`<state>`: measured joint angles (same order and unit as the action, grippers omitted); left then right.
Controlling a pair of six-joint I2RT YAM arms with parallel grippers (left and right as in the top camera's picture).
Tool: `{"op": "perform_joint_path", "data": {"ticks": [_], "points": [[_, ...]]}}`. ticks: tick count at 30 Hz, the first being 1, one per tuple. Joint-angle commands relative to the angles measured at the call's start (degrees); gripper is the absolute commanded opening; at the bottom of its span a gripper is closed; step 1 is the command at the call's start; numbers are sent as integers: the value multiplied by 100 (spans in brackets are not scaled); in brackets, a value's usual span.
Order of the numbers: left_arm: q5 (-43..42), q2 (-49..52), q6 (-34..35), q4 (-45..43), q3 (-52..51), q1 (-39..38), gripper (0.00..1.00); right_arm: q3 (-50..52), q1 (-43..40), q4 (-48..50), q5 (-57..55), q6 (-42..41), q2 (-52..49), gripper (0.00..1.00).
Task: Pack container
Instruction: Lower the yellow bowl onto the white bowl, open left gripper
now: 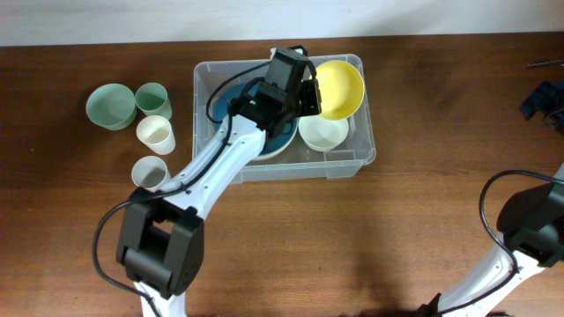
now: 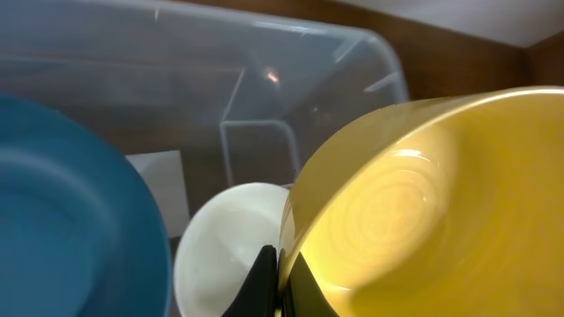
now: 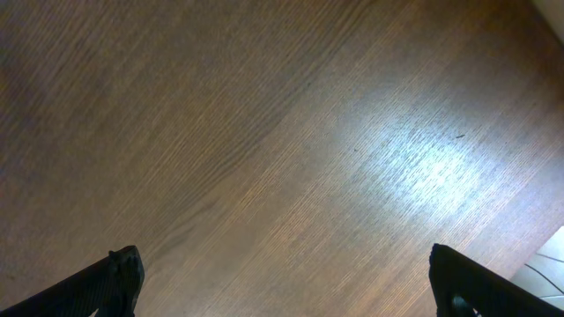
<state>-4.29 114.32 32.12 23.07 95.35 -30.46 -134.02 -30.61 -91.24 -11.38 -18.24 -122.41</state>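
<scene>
The clear plastic container (image 1: 361,154) stands at the table's back centre. In it lie a blue plate (image 1: 225,92) on the left and a white bowl (image 1: 323,132) on the right. My left gripper (image 1: 310,95) is over the container, shut on the rim of a yellow bowl (image 1: 339,88), which is tilted above the white bowl. In the left wrist view the fingers (image 2: 280,291) pinch the yellow bowl's (image 2: 423,211) edge, with the white bowl (image 2: 225,246), the blue plate (image 2: 70,229) and the container wall (image 2: 264,79) around. My right gripper (image 3: 282,286) is open over bare wood.
Left of the container stand a green bowl (image 1: 110,106), a green cup (image 1: 152,99) and two white cups (image 1: 156,134) (image 1: 150,173). Part of my right gripper is at the far right edge. The right arm (image 1: 529,220) is at the lower right.
</scene>
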Motion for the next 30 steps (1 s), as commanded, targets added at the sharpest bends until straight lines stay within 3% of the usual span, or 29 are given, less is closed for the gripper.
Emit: {"op": "perform_joint_path", "data": {"ticks": [1, 10, 30], "points": [[85, 254, -203, -13, 44, 35, 1, 4, 20, 4, -92, -68, 24, 99], [581, 409, -227, 229, 44, 35, 1, 4, 20, 4, -92, -68, 24, 99], [341, 817, -358, 463, 44, 46, 1, 4, 20, 4, -92, -68, 24, 99]]}}
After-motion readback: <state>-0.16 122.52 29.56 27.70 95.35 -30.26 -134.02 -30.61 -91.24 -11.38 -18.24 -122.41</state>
